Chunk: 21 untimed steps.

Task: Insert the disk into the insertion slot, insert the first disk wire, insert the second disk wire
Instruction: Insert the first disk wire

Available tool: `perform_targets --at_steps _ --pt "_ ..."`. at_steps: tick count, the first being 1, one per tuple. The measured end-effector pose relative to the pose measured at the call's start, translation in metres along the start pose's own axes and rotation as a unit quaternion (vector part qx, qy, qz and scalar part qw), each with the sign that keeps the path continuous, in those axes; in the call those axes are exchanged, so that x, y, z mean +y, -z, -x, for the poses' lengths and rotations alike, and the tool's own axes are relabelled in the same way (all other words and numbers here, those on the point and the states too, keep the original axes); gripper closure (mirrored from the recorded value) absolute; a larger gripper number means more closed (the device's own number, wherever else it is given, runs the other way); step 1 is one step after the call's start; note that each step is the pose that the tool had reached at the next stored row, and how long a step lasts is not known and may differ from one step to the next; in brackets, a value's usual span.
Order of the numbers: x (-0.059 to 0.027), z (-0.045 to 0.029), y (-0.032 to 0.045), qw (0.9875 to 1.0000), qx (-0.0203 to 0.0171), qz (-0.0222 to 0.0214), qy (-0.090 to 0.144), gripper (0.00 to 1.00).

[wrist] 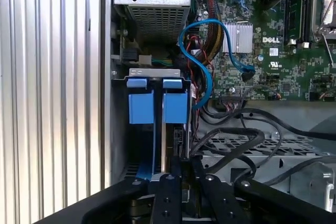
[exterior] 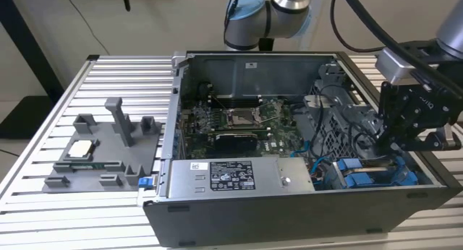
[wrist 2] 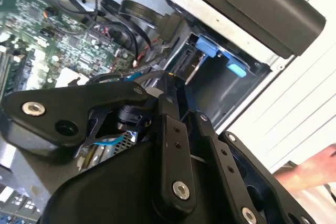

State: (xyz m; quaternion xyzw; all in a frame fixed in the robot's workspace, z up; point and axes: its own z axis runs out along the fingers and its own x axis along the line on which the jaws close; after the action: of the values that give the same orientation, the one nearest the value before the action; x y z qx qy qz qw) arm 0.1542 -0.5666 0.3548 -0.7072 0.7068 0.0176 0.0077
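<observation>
The disk (wrist: 175, 139) stands on edge inside the insertion slot (wrist: 137, 129), at the front right corner of the open computer case (exterior: 289, 217). Its bright blue carrier tabs (wrist: 157, 106) sit at the slot's end, and they appear in the second wrist view as blue tabs (wrist 2: 209, 45). My black gripper (wrist: 181, 167) hangs just over the disk's near edge with its fingertips drawn together, so it is shut. Whether it touches the disk I cannot tell. In the exterior view the gripper (exterior: 387, 144) is above the blue-railed bay (exterior: 369, 174). A blue wire (wrist: 202, 51) curls beside the slot.
A grey labelled power-supply box (exterior: 239, 177) lies along the case's front. The motherboard (exterior: 239, 120) fills the middle, with black cables (wrist: 236, 140) looped beside the bay. A grey fixture (exterior: 101, 152) stands on the ribbed table at the exterior view's left. A hand (wrist 2: 315, 169) is near the case.
</observation>
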Motion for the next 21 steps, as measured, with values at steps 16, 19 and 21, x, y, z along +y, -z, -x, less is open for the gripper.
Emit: perform_targets --at_steps 16,19,21 --pt "-0.0084 -0.0055 -0.0099 1.0 -0.0017 -0.0001 -0.001 0.81" --pt "-0.0084 -0.0056 -0.0117 1.0 -0.0017 -0.0001 -0.001 0.81" --pt "-0.0084 -0.0056 -0.0129 1.0 -0.0017 -0.0001 -0.001 0.81"
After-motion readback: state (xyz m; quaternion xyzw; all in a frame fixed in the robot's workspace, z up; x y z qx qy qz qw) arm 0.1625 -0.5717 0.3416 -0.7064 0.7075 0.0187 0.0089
